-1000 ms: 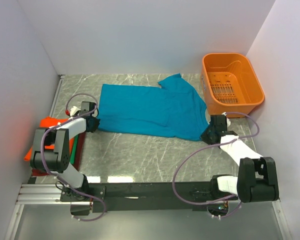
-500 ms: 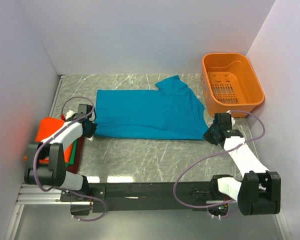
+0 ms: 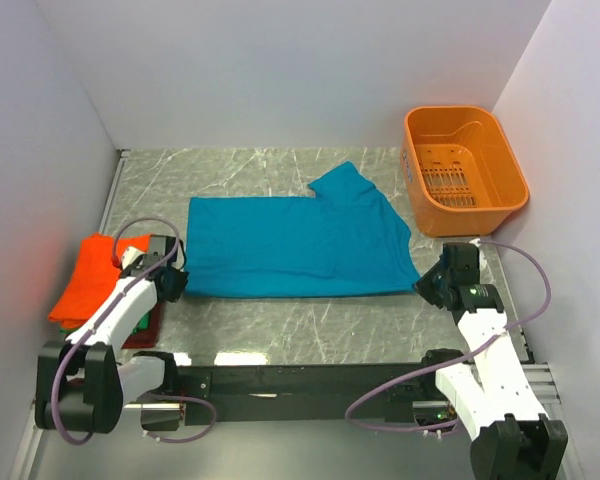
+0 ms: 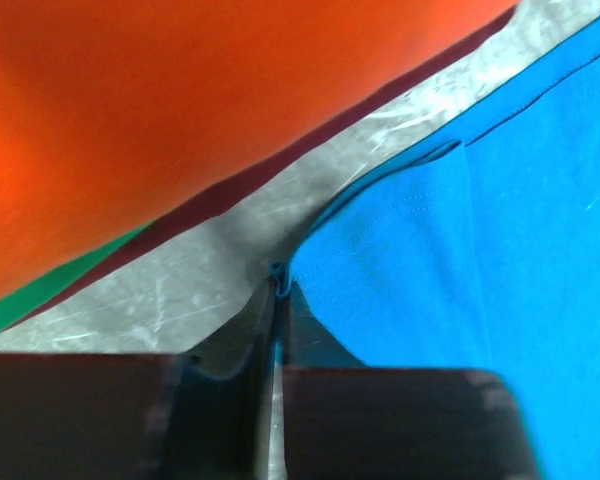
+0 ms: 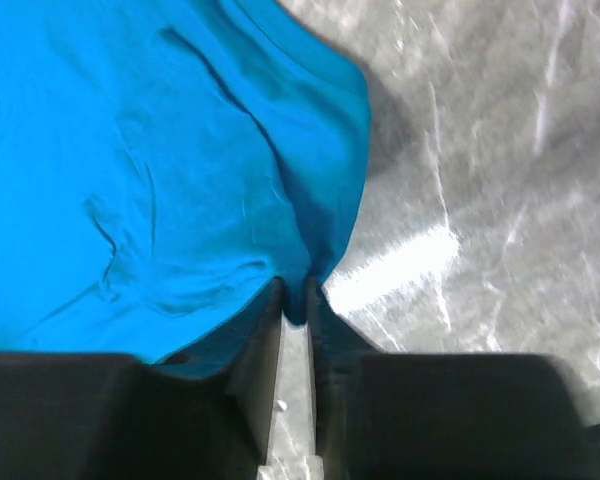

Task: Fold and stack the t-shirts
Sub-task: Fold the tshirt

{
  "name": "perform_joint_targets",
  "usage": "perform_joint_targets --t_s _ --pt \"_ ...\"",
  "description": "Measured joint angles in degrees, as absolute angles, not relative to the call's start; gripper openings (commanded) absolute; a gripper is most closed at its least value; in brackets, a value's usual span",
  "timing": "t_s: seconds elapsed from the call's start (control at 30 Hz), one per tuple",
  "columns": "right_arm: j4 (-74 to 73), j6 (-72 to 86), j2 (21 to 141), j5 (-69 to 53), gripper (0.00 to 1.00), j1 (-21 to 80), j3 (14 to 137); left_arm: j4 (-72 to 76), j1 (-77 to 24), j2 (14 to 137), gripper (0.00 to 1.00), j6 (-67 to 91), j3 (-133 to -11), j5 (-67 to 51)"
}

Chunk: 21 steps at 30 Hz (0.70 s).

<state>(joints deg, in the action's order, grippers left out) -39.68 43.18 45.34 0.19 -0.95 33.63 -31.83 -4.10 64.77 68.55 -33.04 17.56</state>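
The teal-blue t-shirt (image 3: 300, 245) is lying spread flat across the middle of the marble-patterned table (image 3: 310, 320) in the top view, with 1 sleeve sticking up toward the upper right.

The left gripper (image 3: 172, 284) is sitting at the shirt's lower left corner. In the left wrist view its 2 fingers are pressing together on a thin edge of the teal cloth, so it is pinching that corner.

The right gripper (image 3: 426, 288) is sitting at the shirt's lower right corner. In the right wrist view its jaws are standing only a sliver apart, with a fold of the teal cloth caught between them.

At the left edge of the top view, an orange t-shirt (image 3: 90, 280) is lying folded on top of a stack. In the left wrist view, a green t-shirt (image 4: 20, 310) and a dark red t-shirt (image 4: 230, 190) are peeking out from under it.

The orange plastic basket (image 3: 416, 175) is standing in the upper right of the top view, just beyond the shirt's right side. Its slotted floor and inner walls are showing in plain sight.
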Motion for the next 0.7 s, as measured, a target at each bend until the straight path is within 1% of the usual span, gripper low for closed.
perform_joint_targets --t_s 0.03,0.07,0.1,0.13,0.17,0.2,0.23,0.27,0.33,0.4,0.47,0.5,0.53,0.57,0.6,0.67,0.7 --pt "-40.4 43.6 44.6 0.1 0.37 -1.0 33.5 -32.1 -4.1 64.0 0.19 68.6 -32.5 17.4" --pt "-41.1 43.9 44.2 0.0 0.42 -1.0 33.4 -32.2 -4.1 63.4 0.25 68.6 -32.0 17.2" --pt "-41.7 43.7 44.1 0.0 0.48 -1.1 33.4 -32.4 -4.1 62.7 0.45 68.5 -31.6 17.0" --pt "-42.2 43.7 44.1 -0.1 0.54 -1.1 33.4 -32.6 -4.1 61.8 0.57 68.1 -31.2 16.7" --pt "-42.5 43.5 44.1 -0.3 0.59 -1.1 33.4 -32.8 -4.1 61.1 0.63 67.8 -31.1 16.2" --pt "-42.5 43.4 44.0 -1.0 0.61 -1.1 33.4 -32.7 -4.1 60.4 0.64 67.6 -31.1 15.7" --pt "-42.4 43.0 43.8 -1.5 0.79 -1.2 33.3 -32.7 -4.1 59.9 0.64 67.3 -31.2 15.2" --pt "-41.8 42.9 43.4 -2.7 0.8 -1.2 33.2 -33.0 -4.1 59.4 0.64 66.8 -31.5 14.6" --pt "-39.7 41.2 42.6 -5.7 0.8 -1.1 32.7 -34.1 -4.1 58.7 0.64 65.7 -32.6 13.7" --pt "-37.2 40.0 42.9 -7.6 0.8 -0.6 32.6 -35.1 -4.2 57.6 0.6 64.2 -34.4 12.8" --pt "-34.0 38.7 45.2 -8.4 0.78 0.8 32.8 -35.8 -4.3 57.3 0.6 62.5 -37.2 11.9" --pt "-32.8 38.1 46.9 -8.4 0.77 1.9 33.3 -35.9 -4.4 57.7 0.59 61.6 -39.0 11.6" --pt "-32.0 37.6 49.0 -8.3 0.72 3.0 34.4 -36.3 -4.7 58.7 0.58 60.6 -41.3 11.4" --pt "-30.6 37.0 51.7 -8.1 0.7 4.3 35.7 -36.4 -4.9 60.0 0.58 59.5 -43.6 11.3" --pt "-29.3 36.6 54.5 -7.8 0.68 5.7 37.4 -36.1 -5.1 61.6 0.56 58.5 -45.7 11.2" --pt "-27.6 35.7 60.5 -5.4 0.65 9.3 41.1 -35.5 -5.4 64.5 0.58 56.1 -48.6 10.2" --pt "-26.5 35.2 63.4 -4.1 0.65 11.6 43.2 -34.9 -5.5 66.0 0.53 54.8 -49.6 9.7"
